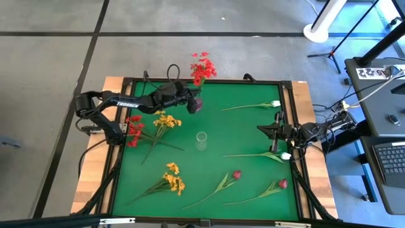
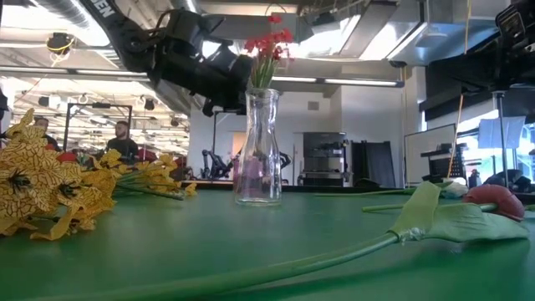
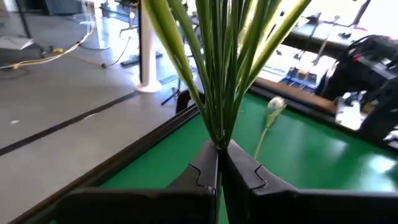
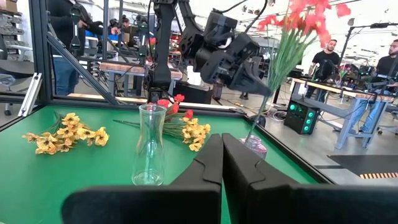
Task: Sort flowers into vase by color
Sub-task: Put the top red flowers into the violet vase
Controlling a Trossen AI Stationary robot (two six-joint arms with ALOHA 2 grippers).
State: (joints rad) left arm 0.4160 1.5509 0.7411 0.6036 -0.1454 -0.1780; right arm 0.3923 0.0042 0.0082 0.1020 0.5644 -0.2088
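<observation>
The left gripper (image 1: 195, 101) was clamped on the stems of a red flower bunch (image 1: 202, 67), held aloft near the table's far edge, blooms reaching past it. The empty glass vase (image 1: 202, 140) stood mid-table. This looked like the insertion step; next, I'd judge, the stems must be lowered into the purple vase by the far edge and let go. The right gripper (image 1: 271, 130) waited at the right edge, fingers pressed together, holding nothing.

Green table (image 1: 209, 130) — clear vase (image 1: 201, 140) upright mid-table, flowers (image 1: 166, 179) lying scattered around it
</observation>
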